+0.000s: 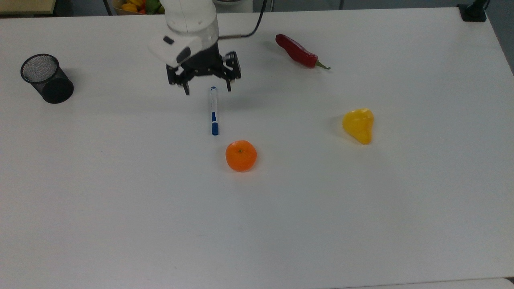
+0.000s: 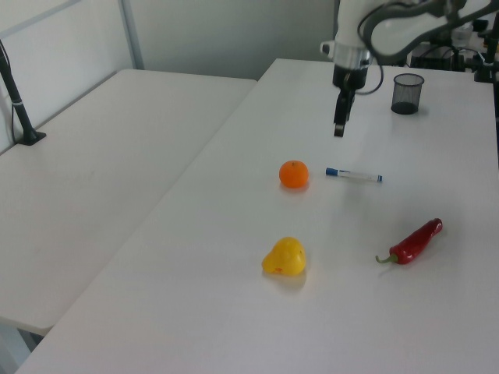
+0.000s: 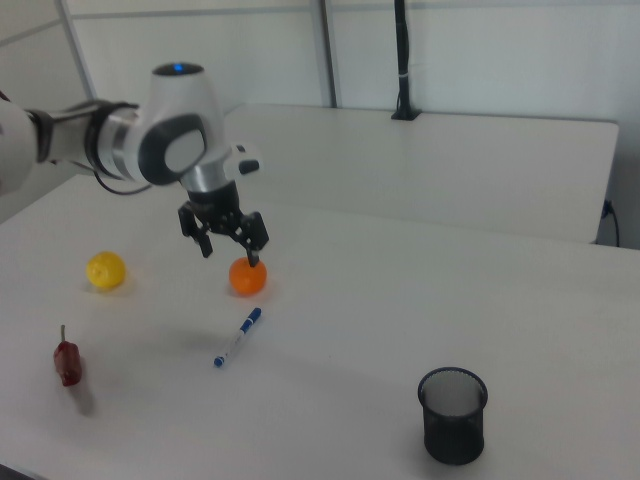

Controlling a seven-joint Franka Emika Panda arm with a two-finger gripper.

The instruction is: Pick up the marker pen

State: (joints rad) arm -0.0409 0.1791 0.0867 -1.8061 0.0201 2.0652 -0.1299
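The marker pen [image 1: 214, 110] lies flat on the white table, a white barrel with a blue cap pointing toward the orange [image 1: 241, 155]. It also shows in the left view as the marker pen [image 2: 354, 174] and in the right view as the marker pen [image 3: 237, 337]. My gripper [image 1: 207, 90] hangs open above the pen's tail end, well off the table, holding nothing. The left view has the gripper [image 2: 339, 128] high above the pen. In the right view the gripper [image 3: 230, 254] hovers with fingers spread, in front of the orange [image 3: 247, 277].
A red chili [image 1: 299, 52] lies at the top view's upper right, and a yellow fruit [image 1: 358, 125] at the right. A black mesh cup [image 1: 47, 78] stands at the far left. The table [image 1: 257, 224] stretches wide below the orange.
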